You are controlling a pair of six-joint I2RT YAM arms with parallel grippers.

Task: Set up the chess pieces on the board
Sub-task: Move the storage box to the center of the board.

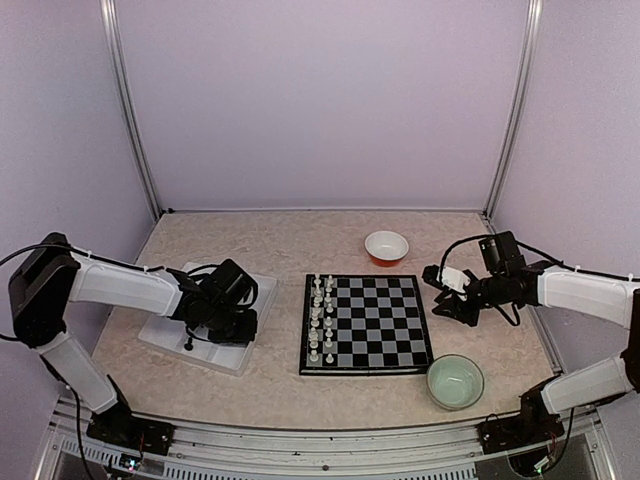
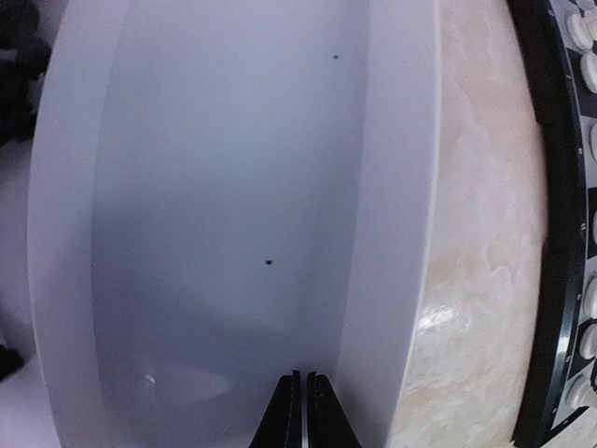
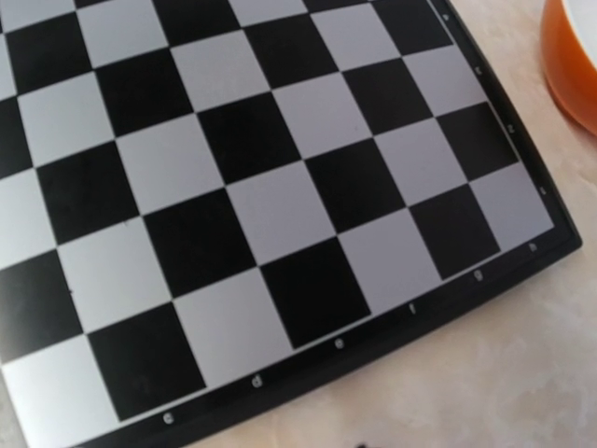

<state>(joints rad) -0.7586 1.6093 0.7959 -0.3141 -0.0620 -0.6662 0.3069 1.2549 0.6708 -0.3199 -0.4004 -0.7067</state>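
Board [image 1: 366, 325]: 1; bowls: 2, orange [image 1: 386, 247] and green [image 1: 455, 381]; white chess pieces [image 1: 321, 318]: two files.
Left gripper [image 2: 303, 378] over the tray [image 2: 392, 187], closed on nothing; right gripper [image 1: 441, 306] beside the board, state unclear.

Black-and-white checkered board [image 1: 385, 325], orange bowl [image 1: 386, 260], green bowl [image 1: 455, 382]

The left arm folds inward, wrist bent down, and the left tool [image 2: 301, 378] has its fingers pressed together. The right arm reaches inward with the right tool [image 1: 442, 306] angled downward, its finger gap unclear.
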